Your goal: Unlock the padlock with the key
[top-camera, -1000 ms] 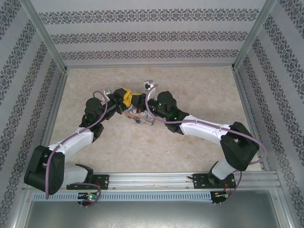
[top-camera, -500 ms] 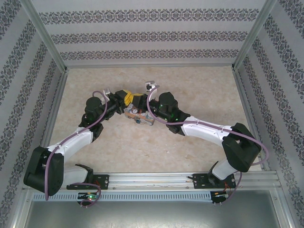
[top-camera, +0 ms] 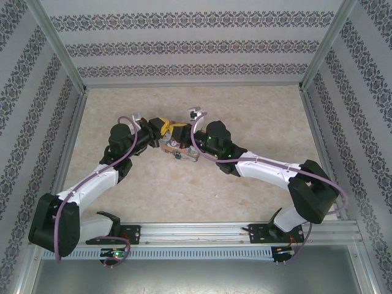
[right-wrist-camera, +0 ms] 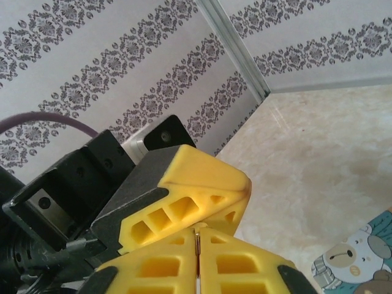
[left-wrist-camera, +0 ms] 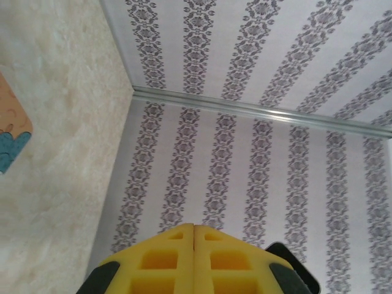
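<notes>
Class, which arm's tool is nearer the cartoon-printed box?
Right. The right tool, pinching a thin metal sliver, hangs at the far edge of the rectangular cartoon-printed box; the left tool sits beyond its left corner.

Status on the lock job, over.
Left end effector shut. Right end effector shut on thin key. Padlock at box near edge, state unreadable. End effectors crowd together.

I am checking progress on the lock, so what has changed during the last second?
Very little. The right gripper shifted slightly to the right, and the left arm leaned a bit outward at its base. Nothing was taken or let go. The left gripper has just shut beside it, the right fingers stay shut on a thin metal piece, and the box has not moved.
</notes>
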`<action>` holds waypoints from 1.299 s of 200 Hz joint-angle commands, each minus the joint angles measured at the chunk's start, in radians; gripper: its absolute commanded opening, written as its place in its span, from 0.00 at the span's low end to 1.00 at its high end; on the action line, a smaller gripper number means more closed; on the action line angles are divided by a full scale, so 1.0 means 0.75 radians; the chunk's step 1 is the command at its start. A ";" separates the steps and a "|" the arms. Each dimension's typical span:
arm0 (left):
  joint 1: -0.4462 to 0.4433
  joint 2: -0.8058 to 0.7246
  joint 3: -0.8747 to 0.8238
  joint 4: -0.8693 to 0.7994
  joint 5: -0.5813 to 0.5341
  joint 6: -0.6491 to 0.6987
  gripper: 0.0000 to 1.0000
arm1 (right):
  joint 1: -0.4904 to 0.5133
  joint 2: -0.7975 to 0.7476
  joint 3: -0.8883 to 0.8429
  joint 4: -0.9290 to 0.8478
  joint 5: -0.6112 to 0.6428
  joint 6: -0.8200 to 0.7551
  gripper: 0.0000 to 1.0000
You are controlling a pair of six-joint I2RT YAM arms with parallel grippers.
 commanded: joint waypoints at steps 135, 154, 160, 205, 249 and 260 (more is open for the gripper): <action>0.059 -0.134 0.288 -0.412 0.341 1.075 0.00 | -0.136 -0.096 0.012 0.070 -0.579 0.293 0.50; 0.059 -0.131 0.287 -0.410 0.343 1.083 0.00 | -0.125 -0.068 0.030 0.086 -0.575 0.299 0.49; 0.059 -0.130 0.286 -0.411 0.345 1.081 0.00 | -0.123 -0.058 0.040 0.089 -0.579 0.299 0.49; 0.058 -0.126 0.284 -0.411 0.345 1.086 0.00 | -0.101 0.010 0.099 0.107 -0.592 0.310 0.46; 0.059 -0.122 0.286 -0.399 0.351 1.082 0.00 | -0.092 0.061 0.132 0.128 -0.594 0.328 0.35; 0.060 -0.120 0.282 -0.395 0.353 1.081 0.00 | -0.092 0.070 0.141 0.135 -0.596 0.331 0.32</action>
